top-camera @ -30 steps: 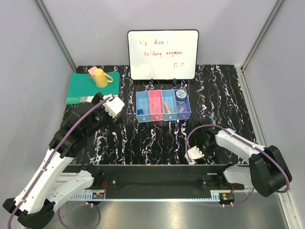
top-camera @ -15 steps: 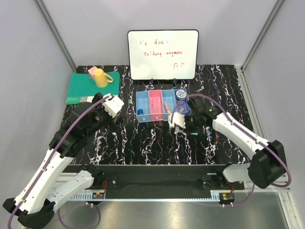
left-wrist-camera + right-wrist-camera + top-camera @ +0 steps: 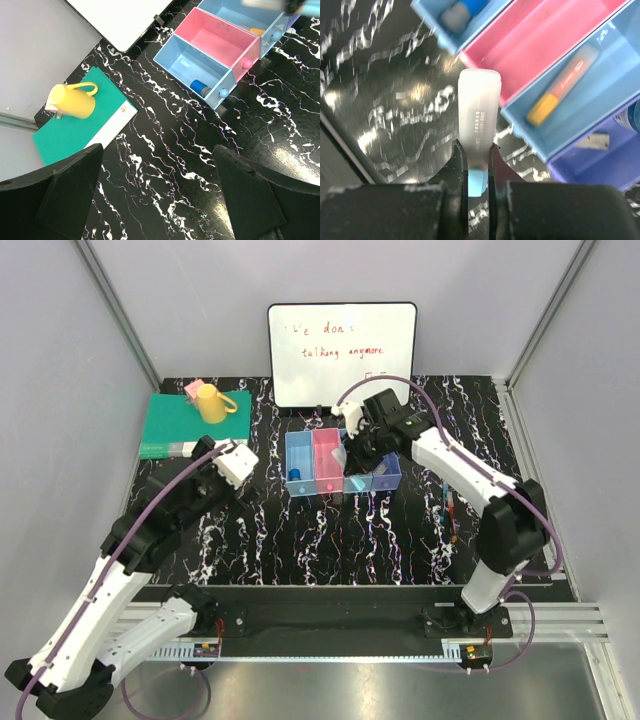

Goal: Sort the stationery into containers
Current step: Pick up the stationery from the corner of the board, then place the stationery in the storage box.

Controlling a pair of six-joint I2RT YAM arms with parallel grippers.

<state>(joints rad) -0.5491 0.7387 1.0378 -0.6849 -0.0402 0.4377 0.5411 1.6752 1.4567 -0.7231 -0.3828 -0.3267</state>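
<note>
The containers [image 3: 300, 462] are four joined bins: blue, pink, blue, purple. My right gripper [image 3: 476, 150] is shut on a white marker with a light-blue end [image 3: 479, 107] and holds it above the front edge of the pink bin [image 3: 545, 40]; it also shows in the top view [image 3: 350, 455]. The left blue bin holds a blue-capped marker [image 3: 200, 86]. The third bin holds an orange marker [image 3: 562, 85]. A round blue-white roll [image 3: 632, 115] shows at the purple bin [image 3: 600, 155]. My left gripper [image 3: 156, 150] is open and empty above the table, left of the bins.
Thin pens [image 3: 450, 510] lie on the table to the right of the bins. A whiteboard [image 3: 340, 355] stands behind the bins. A yellow mug [image 3: 210, 402] and a small pink block [image 3: 193, 388] sit on a green book [image 3: 175, 425] at the far left.
My right arm has swung from the near right of the table up and left to the bins, carrying the white marker. The left arm has not moved.
</note>
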